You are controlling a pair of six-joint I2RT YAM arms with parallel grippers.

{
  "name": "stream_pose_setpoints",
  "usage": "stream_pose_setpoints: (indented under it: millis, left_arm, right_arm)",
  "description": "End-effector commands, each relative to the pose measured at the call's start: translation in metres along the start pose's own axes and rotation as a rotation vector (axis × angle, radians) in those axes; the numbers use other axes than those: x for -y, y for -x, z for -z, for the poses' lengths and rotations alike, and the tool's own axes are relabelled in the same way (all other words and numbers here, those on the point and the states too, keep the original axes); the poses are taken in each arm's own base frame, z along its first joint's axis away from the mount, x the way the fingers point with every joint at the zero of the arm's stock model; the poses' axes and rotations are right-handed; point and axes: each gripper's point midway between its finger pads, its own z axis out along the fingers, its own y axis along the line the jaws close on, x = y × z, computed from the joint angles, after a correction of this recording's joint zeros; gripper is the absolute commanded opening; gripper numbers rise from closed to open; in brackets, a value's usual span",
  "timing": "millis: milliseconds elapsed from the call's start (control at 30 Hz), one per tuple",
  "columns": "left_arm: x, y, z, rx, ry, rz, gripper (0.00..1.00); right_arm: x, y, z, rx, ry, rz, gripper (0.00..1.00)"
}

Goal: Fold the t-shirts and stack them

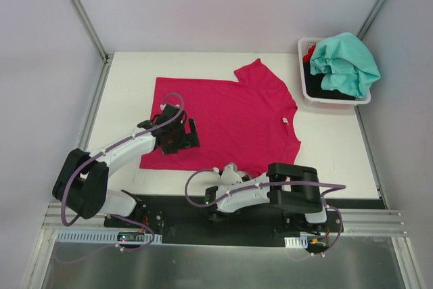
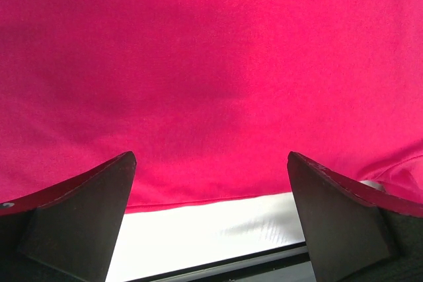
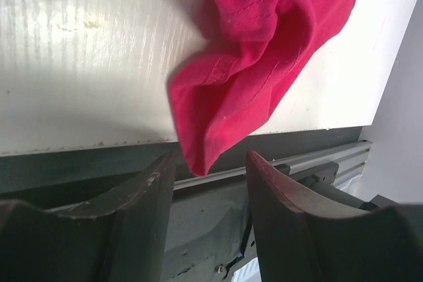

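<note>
Left end effector [image 2: 211,163] gapes wide over the magenta t-shirt [image 1: 230,109]; right end effector [image 3: 210,155], half-parted, flanks its sleeve [image 3: 244,64] at the white counter [image 1: 128,86] edge.

Showing a spread t-shirt [image 1: 223,116] lying flat on the middle of a table [image 1: 128,86], with a basket [image 1: 338,102] sitting at the far right corner and bundled t-shirts [image 1: 345,62] heaping inside it. Showing the left gripper [image 1: 184,133] hanging over the shirt's near left part, and the right gripper [image 1: 226,170] flanking a bunched cloth corner [image 3: 225,90] overhanging the table's near edge.
</note>
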Motion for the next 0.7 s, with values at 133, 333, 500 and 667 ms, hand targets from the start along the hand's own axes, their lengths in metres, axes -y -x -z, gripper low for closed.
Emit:
stream_pose_setpoints:
  millis: [133, 333, 500, 667]
  left_arm:
    - [0.012, 0.011, 0.004, 0.035, -0.017, -0.009, 0.99]
    - [0.014, 0.01, 0.002, 0.03, -0.015, -0.015, 0.99]
    - [0.017, 0.011, 0.003, 0.034, -0.019, -0.019, 0.99]
    - [0.017, 0.012, 0.003, 0.036, -0.019, -0.022, 0.99]
  right_arm:
    - [0.017, -0.015, 0.01, -0.022, -0.015, -0.013, 0.49]
    - [0.025, -0.028, 0.004, -0.031, -0.033, -0.009, 0.39]
    - [0.021, -0.023, 0.005, -0.019, -0.024, 0.0, 0.36]
    - [0.018, -0.02, 0.007, -0.015, -0.022, 0.006, 0.14]
